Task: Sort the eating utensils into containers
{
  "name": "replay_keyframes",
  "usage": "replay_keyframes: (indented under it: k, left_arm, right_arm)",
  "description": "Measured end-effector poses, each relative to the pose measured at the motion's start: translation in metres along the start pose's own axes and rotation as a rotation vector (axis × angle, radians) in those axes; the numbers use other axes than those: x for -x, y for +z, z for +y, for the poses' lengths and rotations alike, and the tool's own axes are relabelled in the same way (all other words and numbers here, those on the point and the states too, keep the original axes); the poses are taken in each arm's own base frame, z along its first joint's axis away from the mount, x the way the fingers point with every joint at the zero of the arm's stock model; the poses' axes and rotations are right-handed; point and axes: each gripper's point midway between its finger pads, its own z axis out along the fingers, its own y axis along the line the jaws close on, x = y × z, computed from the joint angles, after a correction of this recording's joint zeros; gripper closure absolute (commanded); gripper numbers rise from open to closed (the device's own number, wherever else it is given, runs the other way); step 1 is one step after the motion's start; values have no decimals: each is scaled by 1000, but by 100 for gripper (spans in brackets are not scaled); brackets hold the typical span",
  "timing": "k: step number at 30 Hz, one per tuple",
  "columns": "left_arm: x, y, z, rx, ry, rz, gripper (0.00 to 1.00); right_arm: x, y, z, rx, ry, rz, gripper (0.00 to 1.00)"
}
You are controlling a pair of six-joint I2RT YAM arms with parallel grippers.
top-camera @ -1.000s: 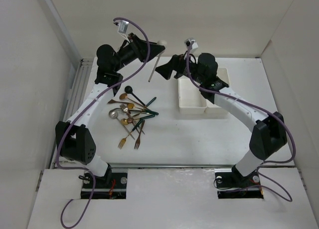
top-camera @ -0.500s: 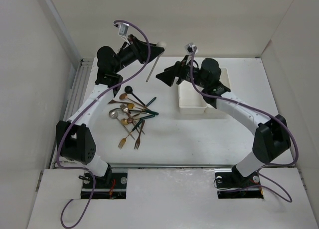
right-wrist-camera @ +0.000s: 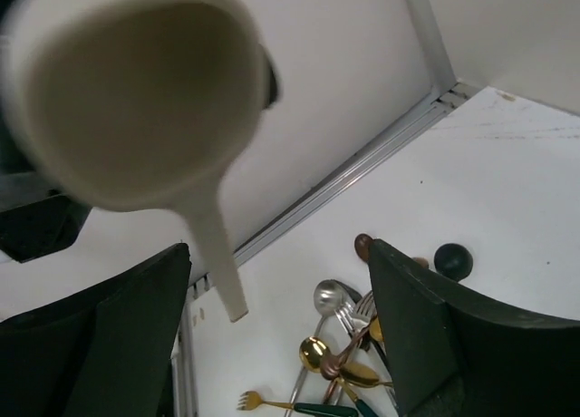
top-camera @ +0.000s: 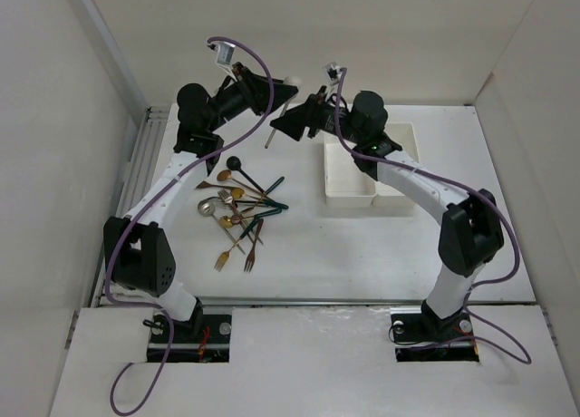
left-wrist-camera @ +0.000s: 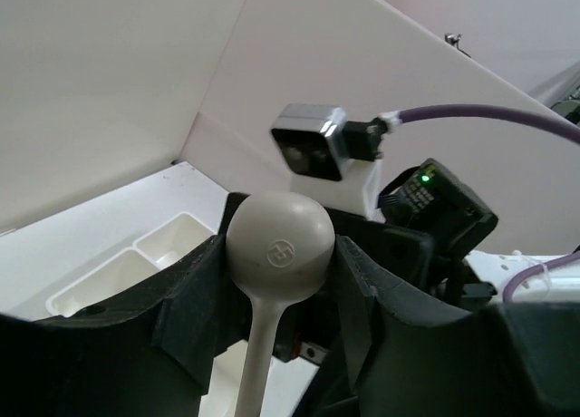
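**Cream spoon aloft between both arms: transfer not secured**

Position: the cream spoon (left-wrist-camera: 276,245) is off the surface (top-camera: 362,245), high at the far side and left of the containers (top-camera: 350,200). It is in neither bin. Its handle hangs down and slightly left.

Left end effector (left-wrist-camera: 277,281): pinching the spoon by the rounded bowl, one finger on each side. This is the only support seen.

Right end effector (right-wrist-camera: 276,344): fingers spread wide, nothing between them in contact. The right wrist view shows the handle tip hanging above the gap, clear of both fingers. The overhead view places this end effector close beside the handle.

Remaining utensils (top-camera: 237,208): a mixed heap of forks and spoons lies on the surface to the left, well apart from the containers. Both bins appear bare from overhead.

Judged hazards:
- The bowl is smooth and curved, so a nudge to the handle could pivot or squeeze the spoon out of the left grip.
- The handle is slim, so the right fingers could close beside it or catch only the tip, leaving it free to swing.
- If the left releases before the right is seated, the spoon falls outside the containers.
- The two end effectors sit very close together, so a small misalignment could make them collide
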Motion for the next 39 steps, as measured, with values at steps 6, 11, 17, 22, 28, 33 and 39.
replay_keyframes:
  k: [6, 11, 17, 22, 28, 33, 39]
  left_arm:
    - [1, -1, 10, 21, 23, -6, 100]
    - [3, -1, 18, 47, 23, -26, 100]
    - [-6, -2, 25, 59, 45, -7, 0]
    - [-20, -10, 51, 155, 115, 56, 0]
    - [-22, -64, 153, 701, 356, 154, 0]
    - [-32, -127, 195, 1035, 479, 311, 0]
    - [-55, -160, 202, 1148, 442, 391, 0]
  right_arm:
    - [-13, 13, -10, 28, 60, 22, 81]
    - [-10, 18, 3, 86, 66, 8, 100]
    - [-17, 16, -6, 60, 97, 1, 100]
    - [-6, -25, -86, -297, 127, -23, 100]
    - [40, -162, -214, -1082, -14, 53, 100]
    - [27, -253, -268, -1468, -74, 299, 100]
    - [-68, -321, -302, -1593, 76, 639, 85]
